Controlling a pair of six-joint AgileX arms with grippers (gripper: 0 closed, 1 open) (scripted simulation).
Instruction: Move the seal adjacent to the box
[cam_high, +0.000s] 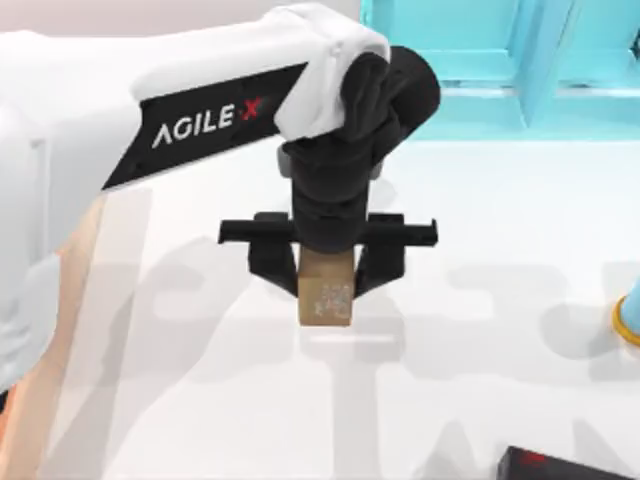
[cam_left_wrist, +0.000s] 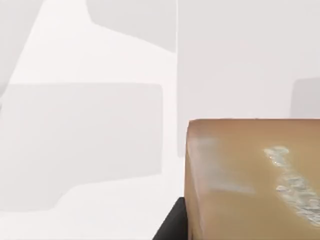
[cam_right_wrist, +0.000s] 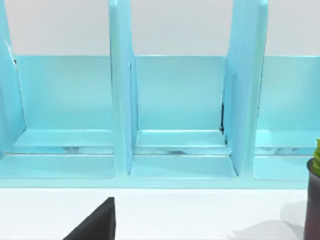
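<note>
Left tool (cam_high: 326, 262) clenched on the seal (cam_high: 326, 295), gripping its upper end so it hangs clear above the bench (cam_high: 480, 380) for carrying

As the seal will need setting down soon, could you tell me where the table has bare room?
The left gripper holds the seal mid-table. Bare white table lies between it and the cyan frame, and below the seal. It is well clear of the black object and the orange-rimmed item.
</note>
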